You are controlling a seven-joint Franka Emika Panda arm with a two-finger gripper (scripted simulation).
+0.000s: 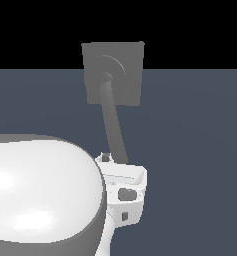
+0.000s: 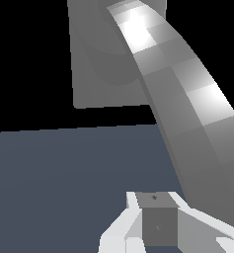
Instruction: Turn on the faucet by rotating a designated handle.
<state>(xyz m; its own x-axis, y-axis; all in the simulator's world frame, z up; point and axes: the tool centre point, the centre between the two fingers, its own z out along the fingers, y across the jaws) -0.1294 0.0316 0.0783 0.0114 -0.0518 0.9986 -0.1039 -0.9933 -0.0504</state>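
The faucet (image 1: 125, 60) is a matte grey square block standing upright at the back, with a round domed ring on its face. The handle (image 1: 113, 125), a long, slightly curved grey bar, runs from that ring's hub down towards me. Its free end sits just beside my gripper (image 1: 108, 158), behind the white hand. In the wrist view the handle (image 2: 187, 99) sweeps close past my gripper (image 2: 155, 200), with the faucet (image 2: 96, 69) behind it. A grey fingertip pad (image 2: 159, 225) shows there between white gripper parts. I cannot tell whether the jaws are apart, or whether they touch the bar.
My glossy white arm (image 1: 40, 195) fills the lower part of the exterior view's left. The ground (image 1: 200, 150) is a flat dark blue-grey surface running to a black background.
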